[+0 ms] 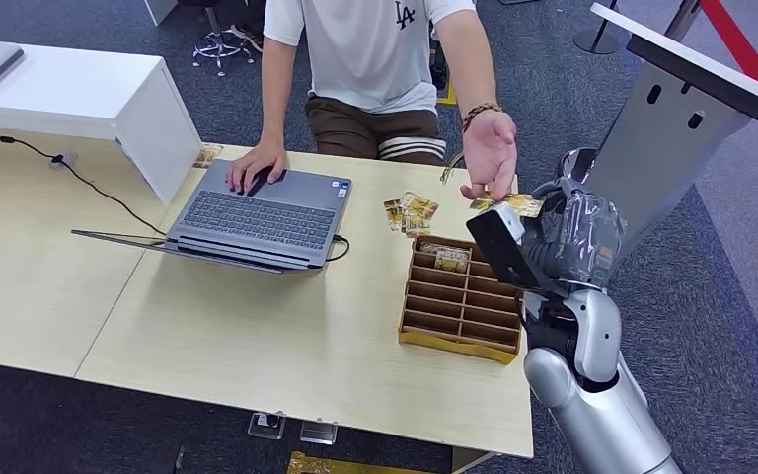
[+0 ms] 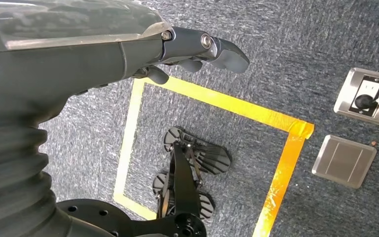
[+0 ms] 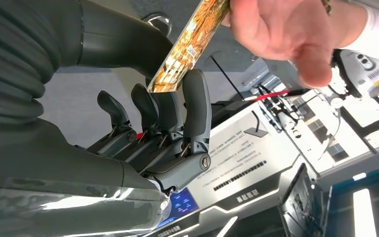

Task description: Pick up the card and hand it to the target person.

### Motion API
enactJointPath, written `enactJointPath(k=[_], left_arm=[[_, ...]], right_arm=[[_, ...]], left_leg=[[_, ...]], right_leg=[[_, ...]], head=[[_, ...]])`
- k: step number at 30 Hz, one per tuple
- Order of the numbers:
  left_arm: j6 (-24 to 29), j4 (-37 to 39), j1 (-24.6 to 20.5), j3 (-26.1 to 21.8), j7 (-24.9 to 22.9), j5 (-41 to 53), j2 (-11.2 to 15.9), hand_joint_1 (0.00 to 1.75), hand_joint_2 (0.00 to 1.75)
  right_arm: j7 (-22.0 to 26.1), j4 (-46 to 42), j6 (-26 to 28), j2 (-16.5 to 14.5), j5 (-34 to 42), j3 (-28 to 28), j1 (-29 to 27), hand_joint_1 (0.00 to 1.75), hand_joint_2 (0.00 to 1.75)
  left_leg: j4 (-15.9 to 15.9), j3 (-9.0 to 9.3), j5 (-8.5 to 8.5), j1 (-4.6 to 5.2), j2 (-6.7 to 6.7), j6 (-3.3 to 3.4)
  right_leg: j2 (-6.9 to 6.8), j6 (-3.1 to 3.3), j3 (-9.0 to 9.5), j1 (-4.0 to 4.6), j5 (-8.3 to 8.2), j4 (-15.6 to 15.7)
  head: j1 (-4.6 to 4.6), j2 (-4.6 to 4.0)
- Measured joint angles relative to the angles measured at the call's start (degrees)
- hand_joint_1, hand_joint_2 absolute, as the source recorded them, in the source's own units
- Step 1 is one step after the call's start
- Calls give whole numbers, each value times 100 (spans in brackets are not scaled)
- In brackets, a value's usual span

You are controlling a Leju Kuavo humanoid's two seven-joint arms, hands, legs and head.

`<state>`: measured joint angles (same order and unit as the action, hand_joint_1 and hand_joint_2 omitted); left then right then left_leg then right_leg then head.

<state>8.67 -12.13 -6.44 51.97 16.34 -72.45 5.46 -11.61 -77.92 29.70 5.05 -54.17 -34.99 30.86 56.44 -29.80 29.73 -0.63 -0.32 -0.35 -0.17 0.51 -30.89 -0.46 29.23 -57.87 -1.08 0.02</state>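
The right hand (image 1: 553,237) is raised beyond the counter's (image 1: 286,346) far right corner, fingers (image 3: 195,106) clamped on the card (image 3: 190,44), offered edge-on to the person's hand (image 1: 489,148) closing on its far end. The left hand (image 2: 197,47), fingers loosely apart, holds nothing.

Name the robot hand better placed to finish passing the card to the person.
Right. The right robot hand already holds the gold patterned card up at the person's hand, which touches it; the left robot hand hangs over the carpet.
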Motion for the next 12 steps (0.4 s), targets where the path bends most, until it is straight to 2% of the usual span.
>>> enactJointPath(k=[2,4,8,12], left_arm=[[12,0,3,2,-2,33,0,0,175],[36,0,3,4,-9,72,0,0,175],[71,0,3,8,-25,96,0,0,0],[75,0,8,6,1,29,0,0,0]], right_arm=[[-46,55,-23,-12,-30,0,0,0,175],[-78,96,-36,-20,-52,0,-1,0,175],[-78,145,-36,-26,-26,1,-8,0,175],[160,153,-19,-27,472,15,-37,0,175]], left_leg=[[0,0,0,0,0,0],[0,0,0,0,0,0],[0,1,0,0,0,0],[0,1,0,0,0,0]], right_leg=[[0,0,0,0,0,0],[0,0,0,0,0,0],[0,0,-1,0,0,0],[1,0,-1,0,0,0]], head=[[2,0],[2,0],[1,0],[2,1]])
